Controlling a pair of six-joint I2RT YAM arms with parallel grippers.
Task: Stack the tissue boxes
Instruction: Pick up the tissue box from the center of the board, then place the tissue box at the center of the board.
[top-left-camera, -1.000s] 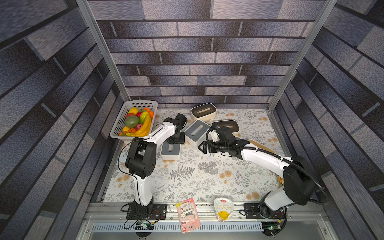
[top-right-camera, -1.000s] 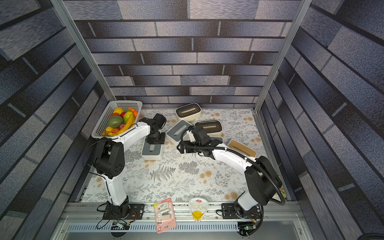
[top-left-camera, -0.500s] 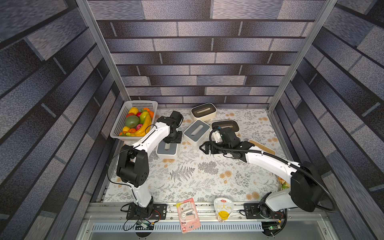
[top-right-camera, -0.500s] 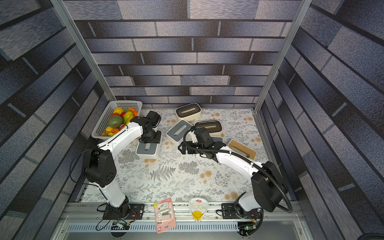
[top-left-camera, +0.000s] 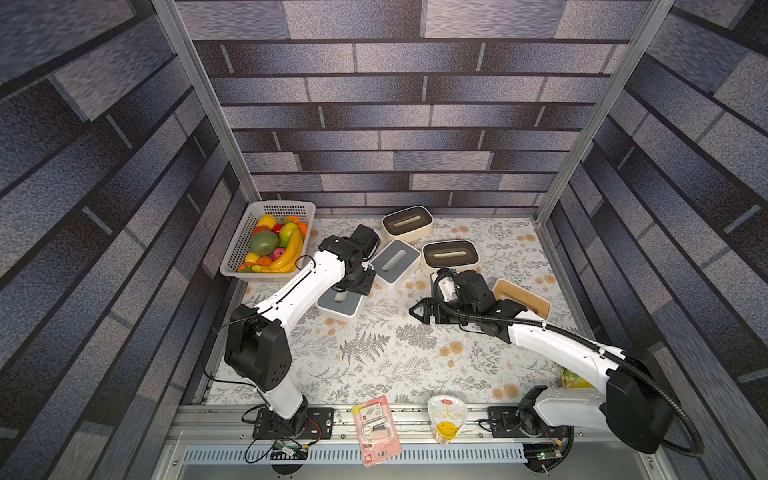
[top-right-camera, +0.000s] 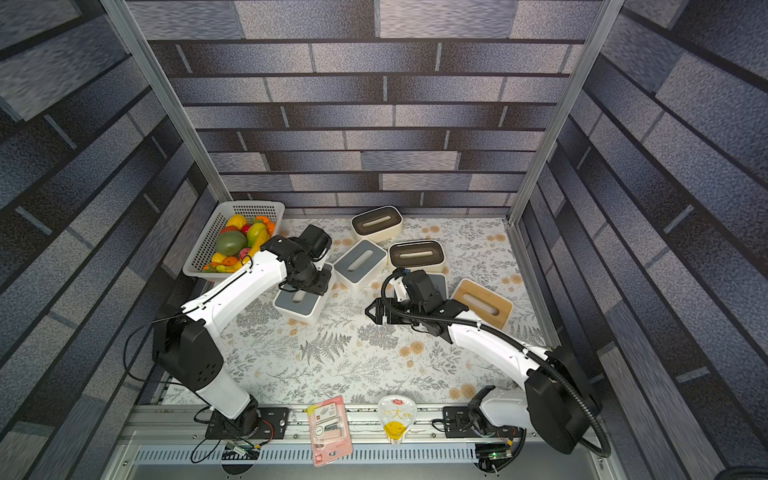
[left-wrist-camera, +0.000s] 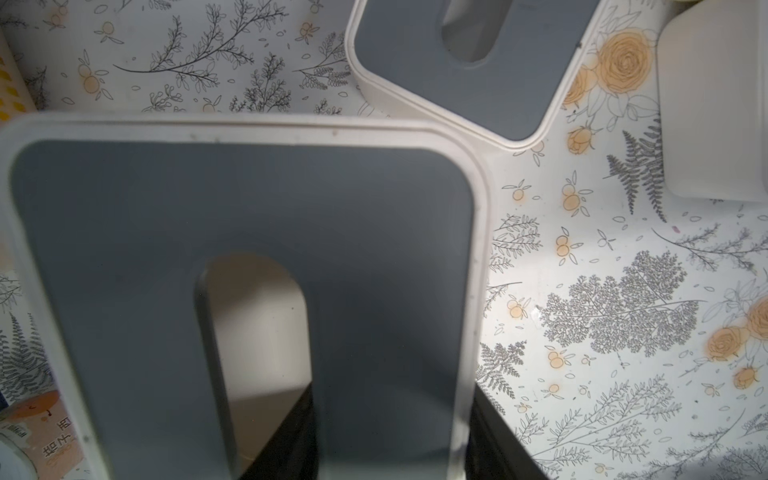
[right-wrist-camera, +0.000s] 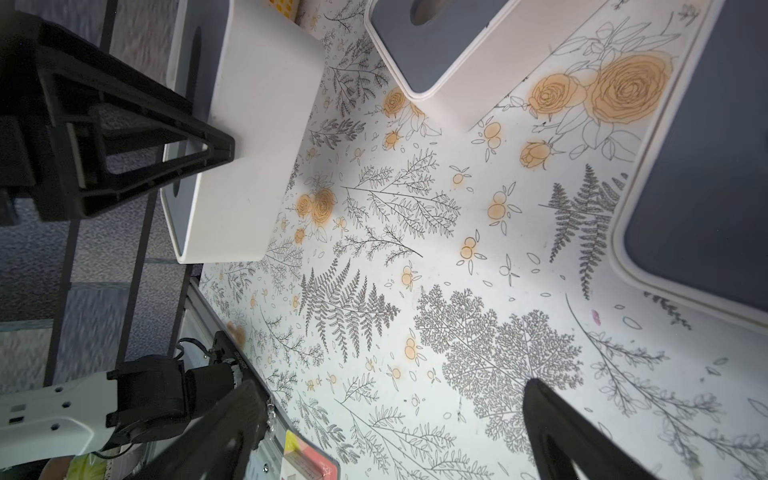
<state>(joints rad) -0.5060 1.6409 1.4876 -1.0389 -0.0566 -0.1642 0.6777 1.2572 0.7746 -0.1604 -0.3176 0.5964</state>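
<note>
Where its slot opens, left claw (top-left-camera: 347, 291): pinching grey box (top-left-camera: 332, 306) lid
Right claw (top-left-camera: 417, 311): spread wide, mat (top-left-camera: 374, 353) beneath

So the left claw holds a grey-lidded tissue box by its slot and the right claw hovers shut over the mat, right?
Not shut: the right claw is open, its fingers spread wide over the floral mat in the right wrist view. The left claw does hold the grey-lidded tissue box by its slot.
</note>
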